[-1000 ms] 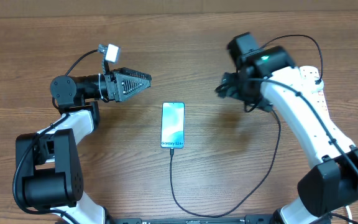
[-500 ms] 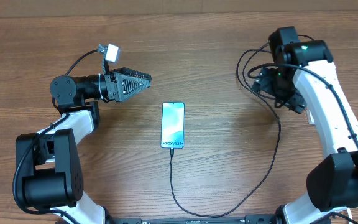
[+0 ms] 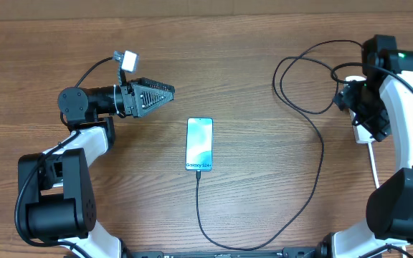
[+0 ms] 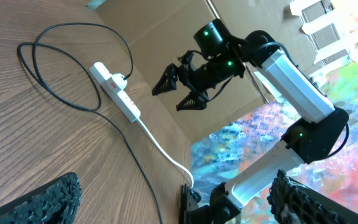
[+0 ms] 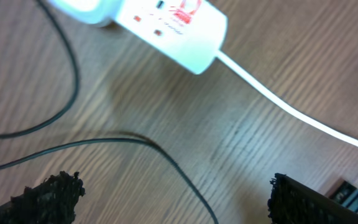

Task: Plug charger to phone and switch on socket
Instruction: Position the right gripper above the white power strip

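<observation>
While the phone (image 3: 199, 144) is lying flat on the table (image 3: 228, 43) with its light blue screen facing up, the thin black charger (image 3: 314, 172) is touching its bottom edge and looping off to the white socket (image 4: 118, 93) at the right. From above, the right arm is hiding most of the socket, but the left wrist camera is showing the whole strip and its white cord (image 4: 160, 146). The right wrist camera is showing its red marks close up. The left gripper (image 3: 169, 93) is hanging near the phone and the right gripper (image 5: 176, 196) over the socket, both spread wide.

right arm (image 3: 407, 122) swung away from phone (image 3: 199, 143) to above socket (image 4: 115, 91), charger (image 3: 323, 154) loop uncovered
</observation>
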Robot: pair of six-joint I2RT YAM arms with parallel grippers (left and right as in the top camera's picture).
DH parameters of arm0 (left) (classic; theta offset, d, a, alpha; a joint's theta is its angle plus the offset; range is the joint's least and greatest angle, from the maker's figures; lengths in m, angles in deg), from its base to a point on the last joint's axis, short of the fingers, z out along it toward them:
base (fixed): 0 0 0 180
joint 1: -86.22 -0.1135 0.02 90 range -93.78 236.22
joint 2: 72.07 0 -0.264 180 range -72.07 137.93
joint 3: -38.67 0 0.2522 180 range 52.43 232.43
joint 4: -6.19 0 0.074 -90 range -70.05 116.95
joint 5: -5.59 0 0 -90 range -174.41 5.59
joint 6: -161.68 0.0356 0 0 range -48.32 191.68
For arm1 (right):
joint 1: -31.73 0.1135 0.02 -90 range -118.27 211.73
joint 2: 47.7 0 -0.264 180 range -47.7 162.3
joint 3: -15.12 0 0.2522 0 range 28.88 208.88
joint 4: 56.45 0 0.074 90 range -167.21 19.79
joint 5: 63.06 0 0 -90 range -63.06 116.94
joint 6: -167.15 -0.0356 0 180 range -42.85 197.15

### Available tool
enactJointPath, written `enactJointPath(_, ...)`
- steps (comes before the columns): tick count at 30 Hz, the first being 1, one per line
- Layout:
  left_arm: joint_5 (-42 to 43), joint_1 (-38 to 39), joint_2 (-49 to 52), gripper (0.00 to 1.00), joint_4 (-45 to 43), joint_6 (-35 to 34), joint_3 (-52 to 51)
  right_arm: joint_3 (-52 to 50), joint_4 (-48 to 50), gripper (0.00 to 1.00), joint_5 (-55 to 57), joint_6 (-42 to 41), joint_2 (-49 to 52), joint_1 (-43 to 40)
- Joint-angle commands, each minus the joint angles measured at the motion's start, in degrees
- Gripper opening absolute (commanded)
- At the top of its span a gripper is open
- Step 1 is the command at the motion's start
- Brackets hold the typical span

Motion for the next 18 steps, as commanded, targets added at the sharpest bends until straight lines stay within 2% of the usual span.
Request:
enactJointPath(1, 1.0, 0.0, -1.3, 1.00, -0.4, 1.4, 0.2, -1.0, -0.4, 1.00, 0.7, -0.8, -1.2, -0.5)
enactJointPath(18, 1.0, 0.0, -1.3, 1.00, -0.4, 1.4, 0.2, -1.6, 0.3, 1.00, 0.6, -0.9, -1.1, -0.5)
